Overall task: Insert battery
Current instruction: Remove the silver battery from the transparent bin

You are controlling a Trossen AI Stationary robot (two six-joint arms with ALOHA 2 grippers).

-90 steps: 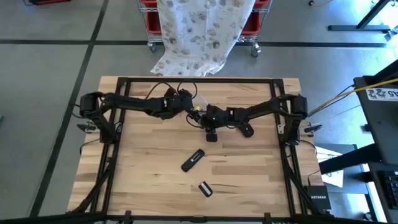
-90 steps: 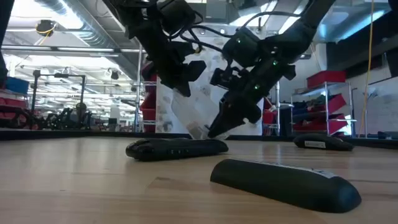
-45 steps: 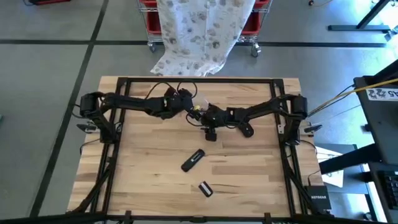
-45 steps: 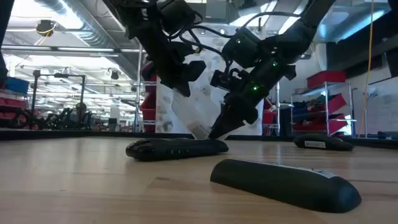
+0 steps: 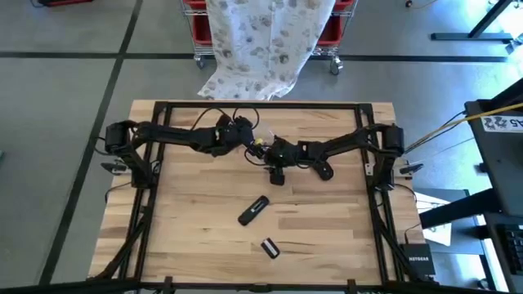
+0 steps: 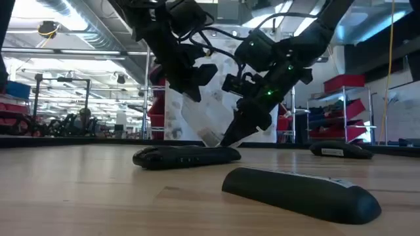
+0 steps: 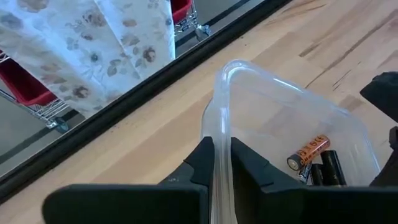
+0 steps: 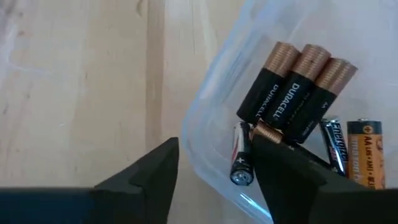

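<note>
At the table's far middle, the left gripper (image 7: 222,163) stays pinched on the tub (image 7: 292,118) rim; the right gripper (image 8: 214,171), jaws wide, has edged lower over the batteries (image 8: 292,93). No battery gripped yet; remote (image 5: 253,210) waits.

both grippers (image 5: 263,149) together mid-table, remote (image 5: 253,210) and cover (image 5: 270,248) nearer front

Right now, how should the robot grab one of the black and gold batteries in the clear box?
Probably grip an outer battery of the three across its black middle, coming from the box's open top. They lie tight side by side, so the middle one offers the right gripper no gap.
</note>
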